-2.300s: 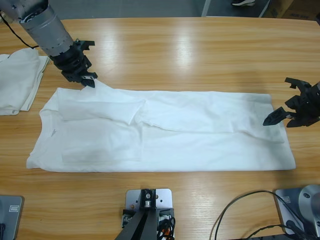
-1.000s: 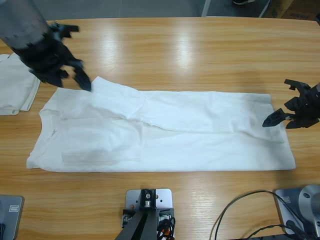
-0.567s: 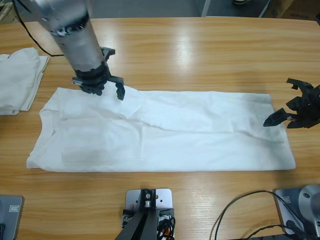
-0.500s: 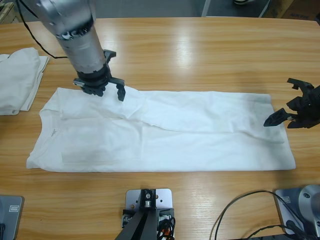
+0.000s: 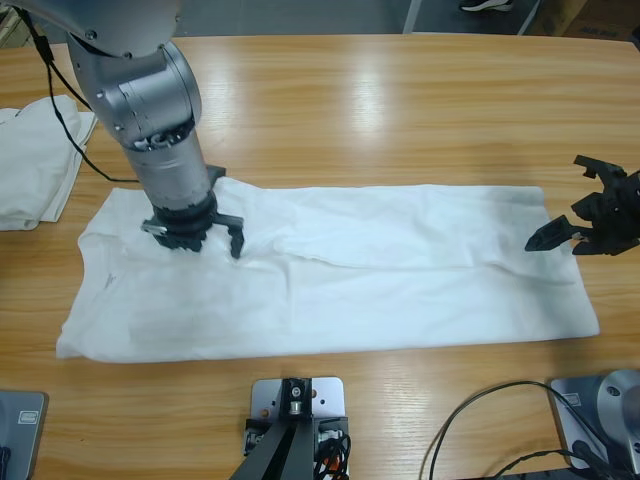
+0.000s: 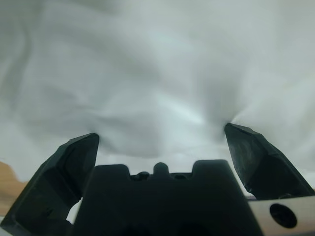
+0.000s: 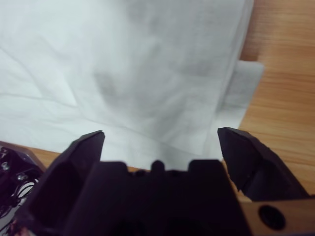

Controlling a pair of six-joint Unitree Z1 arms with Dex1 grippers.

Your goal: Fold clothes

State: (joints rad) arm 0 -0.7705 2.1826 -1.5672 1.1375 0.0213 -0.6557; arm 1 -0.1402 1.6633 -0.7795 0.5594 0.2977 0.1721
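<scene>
Lying half-folded lengthwise, the plain white fabric shirt [image 5: 400,260] is awaiting crosswise folds; left pincer [image 5: 196,236] and right pincer [image 5: 580,225] are gaping wide, holding nothing.

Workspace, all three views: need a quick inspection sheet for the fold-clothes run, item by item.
Surface: long wooden table, glossy, bare beyond the fabric.
Job's things: large white fabric shirt spread flat across the middle; a second white garment pile at the table's left edge.
Clutter: nothing seen.
Grippers: left gripper open, down on the shirt's left part, fabric puckering between the jaws; right gripper open, at the shirt's right edge, holding nothing.
Cables: black cable trailing along the left arm; black cables at bottom right.
Surroundings: grey floor beyond the table.
</scene>
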